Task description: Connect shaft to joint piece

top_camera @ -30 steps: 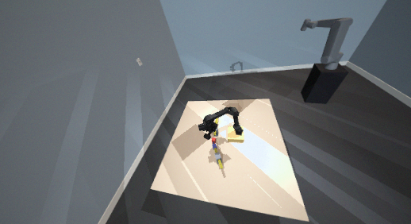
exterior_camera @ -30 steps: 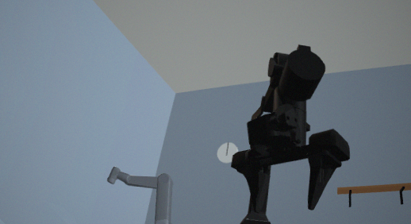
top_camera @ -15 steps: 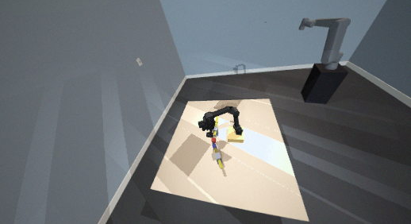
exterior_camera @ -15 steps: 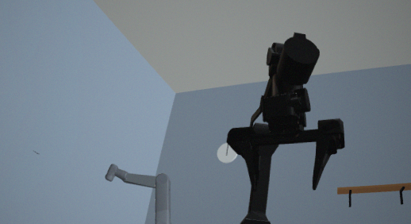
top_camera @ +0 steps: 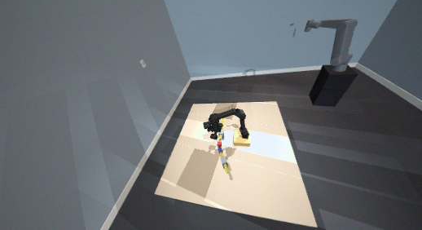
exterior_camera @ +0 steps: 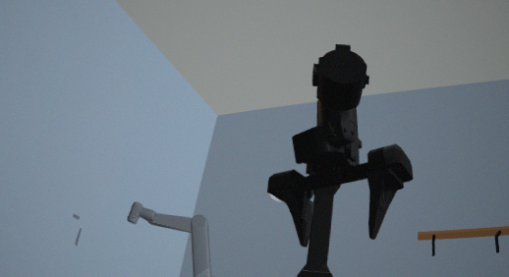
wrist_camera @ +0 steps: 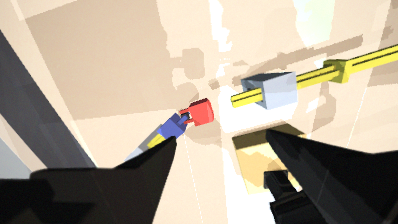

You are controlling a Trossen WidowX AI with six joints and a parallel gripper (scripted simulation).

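The red joint piece [wrist_camera: 201, 112] [top_camera: 219, 143] sits on the blue hinge part [wrist_camera: 171, 127] of the first shaft, whose grey block [top_camera: 223, 160] is partly hidden by a finger in the wrist view. Its free end faces the tip of the yellow second shaft [wrist_camera: 247, 98] and looks roughly in line with it. A gap separates them. The second shaft runs through the pale grey second block [wrist_camera: 280, 91] and bears a yellow collar [wrist_camera: 336, 71] beyond it. My gripper [wrist_camera: 220, 137] [exterior_camera: 339, 242] is wide open and empty, above the parts. Whether the opening is exactly straight is unclear.
The arm's base stands on a yellow block [top_camera: 241, 140] [wrist_camera: 250, 159] beside the second shaft. The parts stand on a pale wooden board [top_camera: 265, 183]. A grey arm [top_camera: 344, 41] [exterior_camera: 198, 246] stands far off on a black pedestal [top_camera: 331, 87].
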